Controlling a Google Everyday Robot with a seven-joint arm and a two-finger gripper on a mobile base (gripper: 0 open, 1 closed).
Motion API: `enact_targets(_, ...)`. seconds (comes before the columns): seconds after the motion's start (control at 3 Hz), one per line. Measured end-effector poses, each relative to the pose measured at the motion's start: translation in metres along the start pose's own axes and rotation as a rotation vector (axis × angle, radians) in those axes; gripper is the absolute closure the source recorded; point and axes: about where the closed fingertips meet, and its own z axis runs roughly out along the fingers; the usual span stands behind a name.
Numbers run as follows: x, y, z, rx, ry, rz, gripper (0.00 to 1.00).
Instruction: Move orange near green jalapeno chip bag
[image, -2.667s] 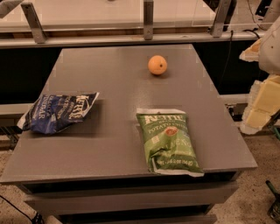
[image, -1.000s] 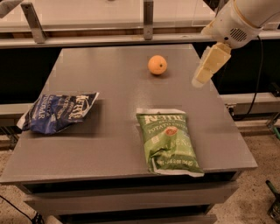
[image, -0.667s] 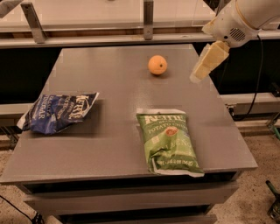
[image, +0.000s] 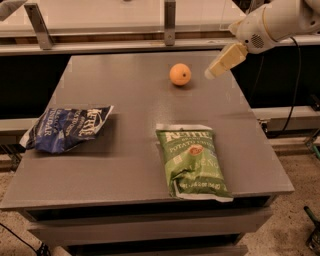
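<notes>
Reach step: tool (image: 212, 71) hovers just right of orange (image: 180, 74) at far side of desk (image: 125, 95); its spread, cannot tell.
Centre over fruit, grip gently since it will likely roll, then carry toward green jalapeno chip bag (image: 194, 161).

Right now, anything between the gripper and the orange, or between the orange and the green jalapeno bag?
Nothing visible. The gripper hangs right of the orange, only bare table between. Orange to green jalapeno chip bag is bare too; the blue chip bag lies far left, off both paths.
</notes>
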Motion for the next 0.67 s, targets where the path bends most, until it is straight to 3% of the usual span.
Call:
enact_targets(0.33, 0.014, -0.020, 0.039, 0.023, -0.115, 0.062, 0.00)
enact_targets(0.67, 0.017, -0.025, 0.066, 0.015, -0.186, 0.079, 0.00)
